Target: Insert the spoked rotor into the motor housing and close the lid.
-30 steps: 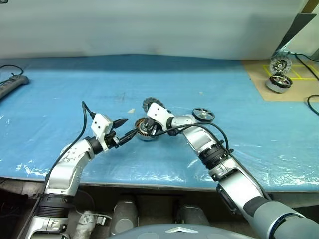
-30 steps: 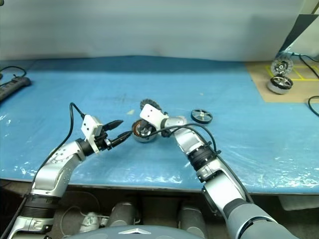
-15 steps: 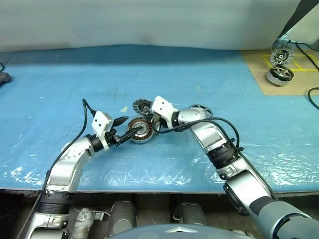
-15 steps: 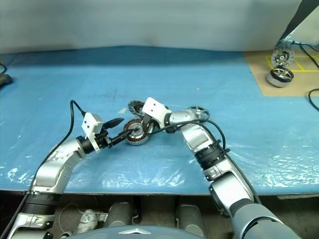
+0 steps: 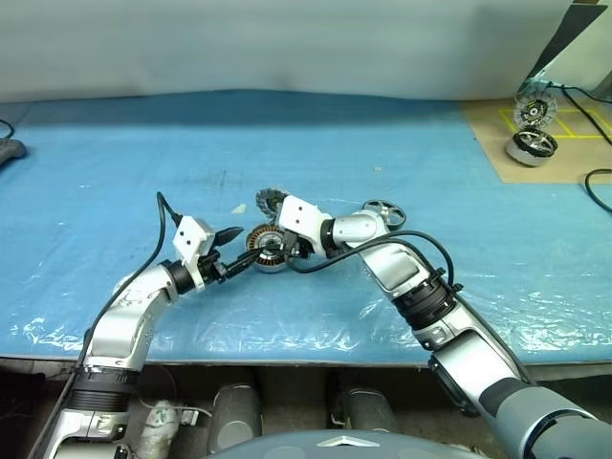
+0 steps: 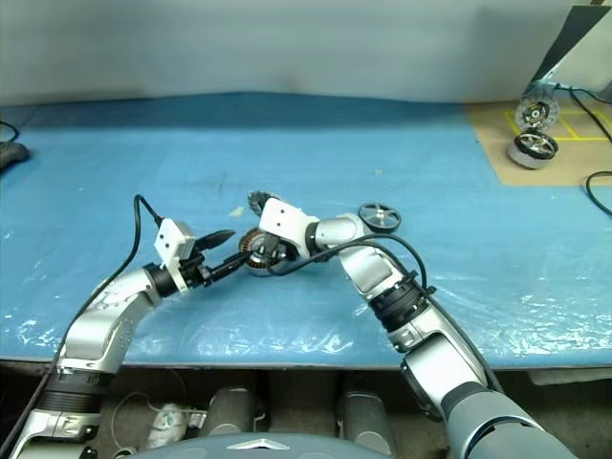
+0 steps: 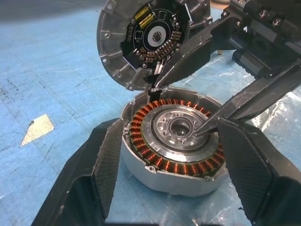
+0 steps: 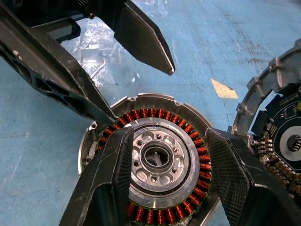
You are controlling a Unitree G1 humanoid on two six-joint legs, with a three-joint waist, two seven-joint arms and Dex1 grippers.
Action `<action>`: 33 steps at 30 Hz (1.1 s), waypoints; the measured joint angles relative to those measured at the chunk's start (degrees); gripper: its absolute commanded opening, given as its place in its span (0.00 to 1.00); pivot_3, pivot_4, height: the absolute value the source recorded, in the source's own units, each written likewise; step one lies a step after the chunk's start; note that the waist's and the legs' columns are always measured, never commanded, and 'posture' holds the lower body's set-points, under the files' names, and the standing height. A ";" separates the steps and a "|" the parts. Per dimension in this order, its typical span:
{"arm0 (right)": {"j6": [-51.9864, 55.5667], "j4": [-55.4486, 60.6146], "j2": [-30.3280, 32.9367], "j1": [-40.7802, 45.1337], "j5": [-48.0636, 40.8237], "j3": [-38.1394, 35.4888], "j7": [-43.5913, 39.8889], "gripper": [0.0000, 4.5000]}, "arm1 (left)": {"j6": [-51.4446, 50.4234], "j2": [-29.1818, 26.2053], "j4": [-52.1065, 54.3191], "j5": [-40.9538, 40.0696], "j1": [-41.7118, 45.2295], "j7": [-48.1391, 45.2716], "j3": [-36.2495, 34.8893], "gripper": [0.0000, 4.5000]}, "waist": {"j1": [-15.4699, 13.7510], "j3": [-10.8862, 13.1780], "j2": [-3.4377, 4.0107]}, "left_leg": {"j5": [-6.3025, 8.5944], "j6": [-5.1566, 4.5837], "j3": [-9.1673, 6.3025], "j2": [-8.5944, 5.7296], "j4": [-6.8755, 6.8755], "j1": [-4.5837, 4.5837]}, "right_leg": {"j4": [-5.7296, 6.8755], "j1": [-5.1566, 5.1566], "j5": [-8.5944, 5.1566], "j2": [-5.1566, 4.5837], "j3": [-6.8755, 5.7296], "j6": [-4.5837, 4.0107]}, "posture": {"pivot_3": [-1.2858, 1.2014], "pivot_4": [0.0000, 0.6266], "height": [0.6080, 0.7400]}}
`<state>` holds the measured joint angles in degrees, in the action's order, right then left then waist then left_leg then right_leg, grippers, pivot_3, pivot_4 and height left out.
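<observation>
Seemingly released, both grippers, left [image 7: 164, 155] and right [image 8: 164, 174], straddle the motor housing [image 7: 171, 141] with jaws apart.

The right gripper's black fingers [image 8: 117, 179] are covering the near part of the copper-wound round metal motor housing [image 8: 155, 160], whose lower rim is running off the right wrist picture's edge. The silver-grey ribbed-edge lid [image 8: 282, 141] is being cut off at that picture's side. In the left eye view, the right arm [image 5: 382, 258] is overlapping the small black spoked rotor [image 5: 384, 210]. Two small wheel-like parts [image 5: 531, 129] on the brown mat are sitting too far off to make out
</observation>
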<state>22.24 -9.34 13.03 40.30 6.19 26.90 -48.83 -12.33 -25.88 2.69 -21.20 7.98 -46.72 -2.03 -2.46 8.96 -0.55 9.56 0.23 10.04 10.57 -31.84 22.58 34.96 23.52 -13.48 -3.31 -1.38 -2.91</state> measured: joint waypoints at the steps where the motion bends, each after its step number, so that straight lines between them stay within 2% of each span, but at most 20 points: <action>1: -0.38 0.00 0.23 0.00 0.13 0.06 0.03 0.58 | 0.01 0.00 0.00 0.00 -0.09 0.00 0.00 0.75 | -0.02 0.00 0.00 | 0.00 0.00 0.00 0.01 0.00 -0.06 | 0.00 -0.05 0.00 0.00 0.00 0.00 | 0.52 0.24 1.00; 5: -0.83 -0.69 0.24 1.39 1.45 0.32 1.05 0.58 | 0.61 0.00 -0.28 0.00 -0.10 -0.08 0.00 0.75 | 0.10 0.02 0.02 | 0.00 0.00 0.02 0.03 0.00 -0.23 | 0.02 -0.20 0.00 0.01 0.01 -0.01 | 0.52 0.24 1.00; 9: -2.84 -2.82 0.97 4.42 6.41 2.76 2.98 0.58 | 1.37 0.00 -1.45 0.08 -0.07 -0.50 -0.01 0.75 | 0.04 0.02 0.02 | 0.00 0.01 0.03 0.03 0.00 -0.37 | 0.03 -0.32 -0.01 0.00 0.01 -0.02 | 0.52 0.24 1.00; 13: -2.48 -3.31 0.64 4.31 8.30 5.57 2.30 0.58 | 2.62 0.13 -3.14 0.35 0.02 -0.56 0.00 0.75 | 0.01 0.04 0.01 | 0.00 0.01 0.04 0.03 0.01 -0.36 | 0.01 -0.31 -0.01 0.00 0.02 -0.02 | 0.52 0.24 1.00; 19: -2.72 -3.31 0.87 4.28 9.64 6.01 1.71 0.58 | 4.64 0.37 -4.93 1.08 -0.10 -1.23 0.02 0.75 | -0.02 0.04 0.02 | 0.00 0.01 0.04 0.04 0.00 -0.39 | 0.03 -0.33 -0.01 0.00 0.02 -0.02 | 0.52 0.24 1.00; 33: -11.37 -2.01 4.37 5.27 17.76 9.75 0.87 0.58 | 6.48 1.56 -6.96 2.02 -0.05 -1.82 0.30 0.75 | -0.14 0.04 0.01 | 0.02 -0.01 0.04 0.03 -0.01 -0.52 | 0.03 -0.46 -0.01 0.00 0.03 -0.02 | 0.52 0.24 1.00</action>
<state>10.87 -11.35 17.40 45.56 23.95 36.66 -47.96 -5.85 -24.31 -4.26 -19.18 7.93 -48.54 -1.73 -2.60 9.00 -0.53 9.57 0.22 10.08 10.60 -31.85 22.06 35.00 23.06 -13.49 -3.31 -1.34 -2.93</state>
